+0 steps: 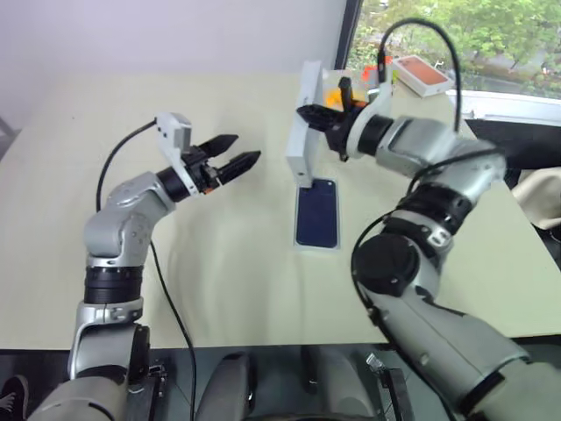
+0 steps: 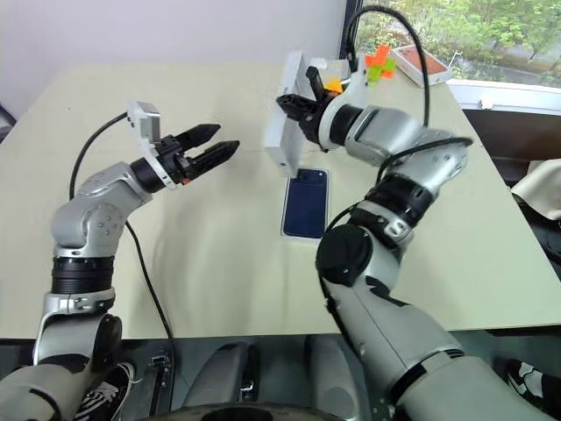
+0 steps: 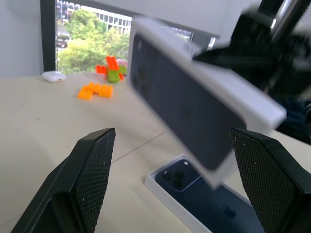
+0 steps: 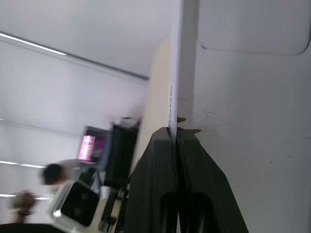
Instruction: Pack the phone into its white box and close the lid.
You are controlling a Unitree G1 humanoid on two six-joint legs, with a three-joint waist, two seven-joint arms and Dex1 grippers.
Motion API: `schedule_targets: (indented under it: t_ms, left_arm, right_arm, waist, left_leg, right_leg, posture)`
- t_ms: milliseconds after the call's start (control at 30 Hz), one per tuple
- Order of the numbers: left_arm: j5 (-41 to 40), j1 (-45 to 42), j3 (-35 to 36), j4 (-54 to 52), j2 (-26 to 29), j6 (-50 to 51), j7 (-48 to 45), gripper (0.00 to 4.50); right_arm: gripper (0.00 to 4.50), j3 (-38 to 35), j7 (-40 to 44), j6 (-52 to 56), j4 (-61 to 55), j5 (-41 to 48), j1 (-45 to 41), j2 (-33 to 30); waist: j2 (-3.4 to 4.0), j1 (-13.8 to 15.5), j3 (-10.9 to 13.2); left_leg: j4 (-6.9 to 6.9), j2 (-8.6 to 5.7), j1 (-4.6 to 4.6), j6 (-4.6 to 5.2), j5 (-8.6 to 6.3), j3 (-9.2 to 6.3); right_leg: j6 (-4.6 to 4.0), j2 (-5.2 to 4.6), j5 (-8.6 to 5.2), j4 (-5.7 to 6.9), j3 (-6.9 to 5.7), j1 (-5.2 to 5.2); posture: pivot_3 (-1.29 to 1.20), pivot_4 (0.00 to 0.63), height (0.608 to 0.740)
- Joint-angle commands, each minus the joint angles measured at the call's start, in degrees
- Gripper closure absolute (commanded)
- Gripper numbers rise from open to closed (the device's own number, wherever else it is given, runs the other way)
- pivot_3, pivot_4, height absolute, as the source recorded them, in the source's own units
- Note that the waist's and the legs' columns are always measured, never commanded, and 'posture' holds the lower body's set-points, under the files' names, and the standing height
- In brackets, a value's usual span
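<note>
Two tools: right (image 1: 308, 114) pinches lid (image 1: 302, 123) above boxed phone (image 1: 316, 213).

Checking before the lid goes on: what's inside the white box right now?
The phone lies flat inside the white box, dark back up with its camera lenses showing. It covers the box floor, so anything beneath it can't be seen. The right hand holds the lid above.

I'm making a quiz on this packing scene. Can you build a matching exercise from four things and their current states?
Things:
1. phone
2. lid
3. left end effector
4. right end effector

States:
A. open, holding nothing
B. lying in the white box on the table
C. shut on a thin white wall
D. held up on edge above the table

Pairs: 1-B, 2-D, 3-A, 4-C
</note>
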Motion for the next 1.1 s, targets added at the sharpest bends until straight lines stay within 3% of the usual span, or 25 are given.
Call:
schedule_targets:
  t_ms: [33,167,433,633,1100]
  left_arm:
    - [-2.66,1.99,1.83,-4.11,2.89,0.40,-3.44,0.53]
    - [-4.06,3.59,3.47,-4.84,5.94,1.47,-4.04,0.53]
    - [-5.57,5.26,4.53,-6.43,7.66,2.71,-3.80,0.53]
    - [-5.23,5.99,4.06,-6.55,7.84,1.94,-3.37,0.53]
    - [-5.30,6.81,2.26,-7.47,6.37,2.45,-2.48,0.53]
  right_arm:
    - [4.48,-0.58,1.08,-0.14,-3.65,5.41,1.63,3.04]
    - [4.48,-1.95,-0.53,-0.50,-2.26,11.12,3.27,6.24]
    - [4.48,5.38,-2.43,-1.53,-4.49,18.31,12.31,10.40]
    - [4.48,12.15,-3.45,-3.78,-4.21,21.93,17.38,8.25]
    - [4.48,30.62,-11.46,-14.73,-2.01,40.93,27.58,3.24]
  waist:
    - [0.09,-0.09,0.06]
    - [0.11,-0.17,0.07]
    - [0.10,-0.91,0.06]
    - [0.11,-1.55,0.06]
    - [0.10,-1.55,0.06]
  left_leg:
    - [-0.03,0.00,-0.02,0.00,0.00,0.02]
    - [0.00,-0.06,-0.21,-0.02,0.01,0.04]
    - [0.00,0.03,0.04,-0.05,0.03,-0.01]
    - [0.00,0.06,0.04,-0.05,0.03,0.01]
    - [0.01,0.11,0.10,-0.06,0.04,0.01]
  right_leg:
    - [0.00,0.00,0.00,0.00,0.01,-0.03]
    - [0.00,-0.05,0.00,0.02,0.03,-0.21]
    - [0.00,0.06,0.00,0.05,0.00,0.00]
    - [0.00,0.09,0.00,0.06,0.02,-0.01]
    - [0.00,0.13,0.00,0.08,0.03,-0.01]
  posture:
    - [0.00,0.150,0.740]
    - [0.00,0.150,0.740]
    - [0.00,0.150,0.740]
    - [0.00,0.150,0.740]
    - [0.00,0.150,0.740]
